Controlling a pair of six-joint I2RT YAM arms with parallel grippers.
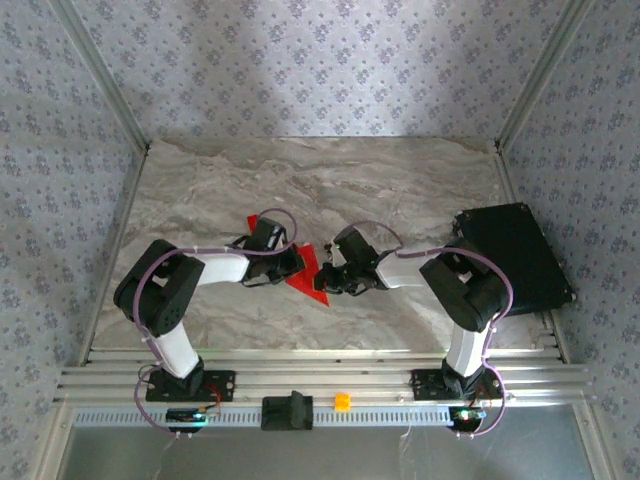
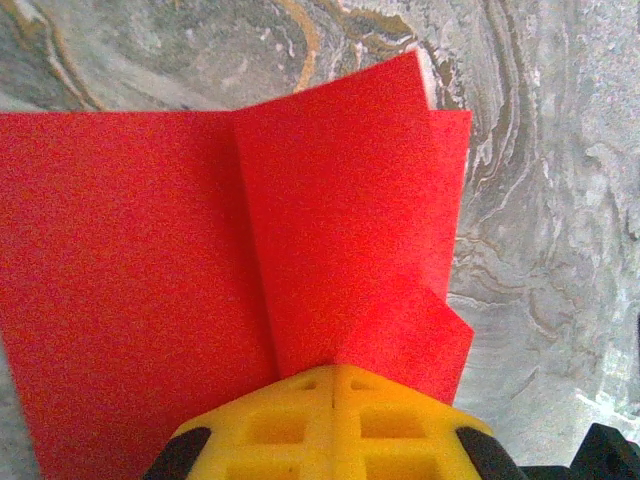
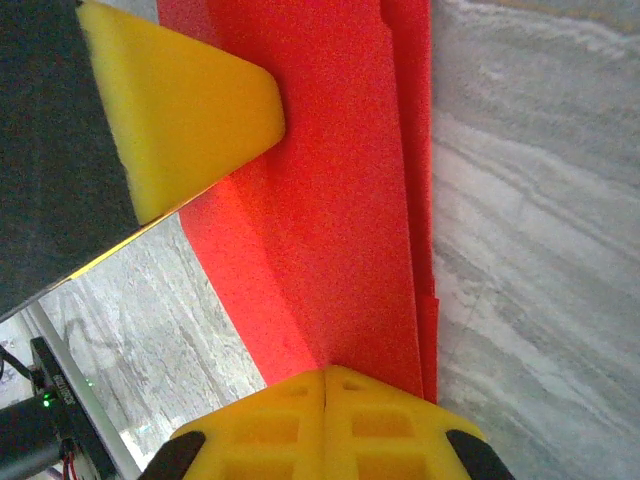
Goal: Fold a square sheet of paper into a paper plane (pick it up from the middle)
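the table (image 1: 400, 180) has a grey marble-look top with pale veins; the left wrist view shows brown streaks in it. three walls (image 1: 300, 60) close it in at the left, back and right, all in grey-blue wallpaper with a small flower pattern. metal posts (image 1: 100, 75) run up the corners where the walls meet. a ribbed metal rail (image 1: 330, 380) spans the near edge. a black case (image 1: 515, 255) lies at the table's right edge. soft light falls brightest on the middle of the back wall.
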